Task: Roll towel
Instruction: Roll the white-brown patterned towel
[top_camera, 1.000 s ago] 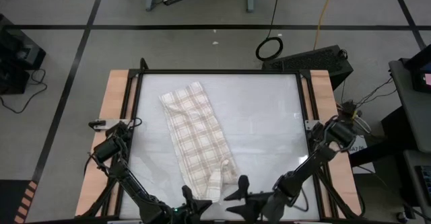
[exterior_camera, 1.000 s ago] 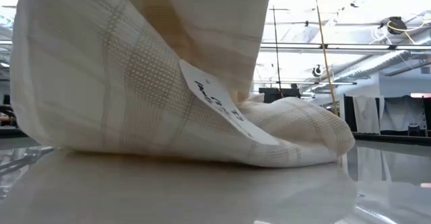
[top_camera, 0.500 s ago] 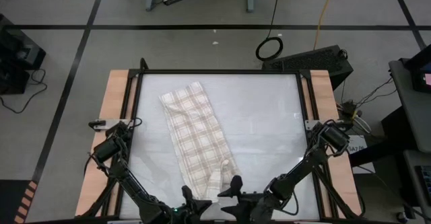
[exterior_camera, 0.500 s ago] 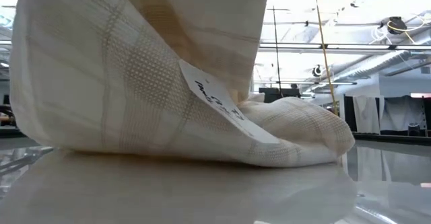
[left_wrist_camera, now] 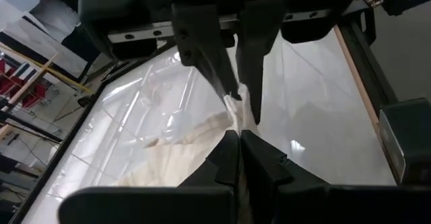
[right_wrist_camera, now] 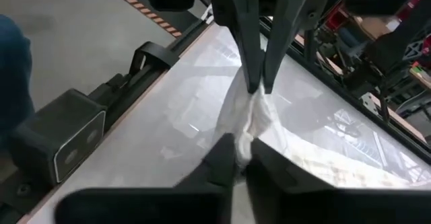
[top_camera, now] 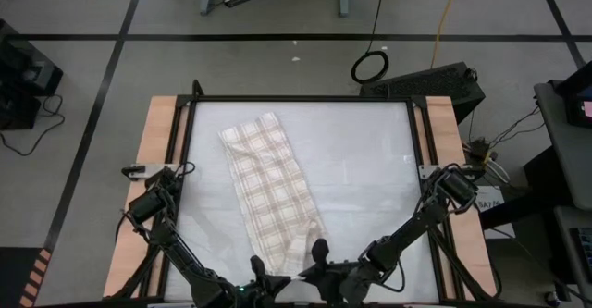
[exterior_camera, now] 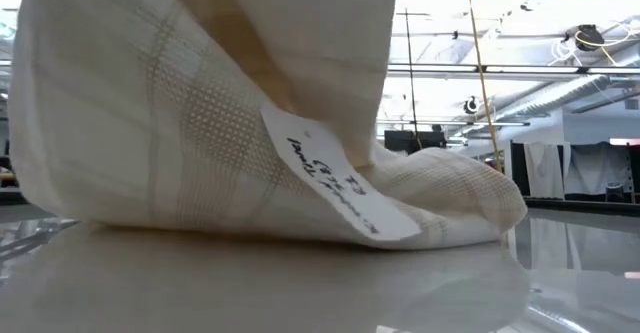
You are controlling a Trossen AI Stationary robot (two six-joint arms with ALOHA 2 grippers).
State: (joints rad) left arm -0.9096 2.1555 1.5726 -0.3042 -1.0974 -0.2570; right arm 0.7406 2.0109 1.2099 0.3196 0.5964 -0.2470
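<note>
The cream towel with tan plaid stripes (top_camera: 270, 183) lies flat, slanting from the far left toward the table's near edge. Its near end (top_camera: 299, 246) is bunched and raised. In the low view the raised end (exterior_camera: 180, 123) stands in a tall fold with a white tag (exterior_camera: 330, 188) on it. My left gripper (top_camera: 282, 269) and my right gripper (top_camera: 317, 251) meet at this end, tip to tip, both shut on the towel. Each also shows in the other's wrist view: the right one (left_wrist_camera: 232, 93) and the left one (right_wrist_camera: 259, 86). My left gripper pinches the towel's bunched near end (left_wrist_camera: 237, 120) between its two fingers, coming low from the table's near left. Several gathered layers stand up from the fingers; the rest lies on the table. My right gripper pinches the same bunched end (right_wrist_camera: 252, 120) between its two fingers, coming low from the table's near right, opposite the left gripper. The cloth between the two grippers is gathered and slack.
The table has a dark frame (top_camera: 185, 160) and wooden side strips (top_camera: 157, 160). Bare white surface (top_camera: 370, 178) lies to the right of the towel. A dark block (right_wrist_camera: 60, 146) sits on the frame near my right arm.
My right gripper has gone toward the table's left, up to the towel's raised near end and the left gripper. The raised fold has shifted a little and its white tag has tipped lower. The flat part of the towel has stayed where it was.
</note>
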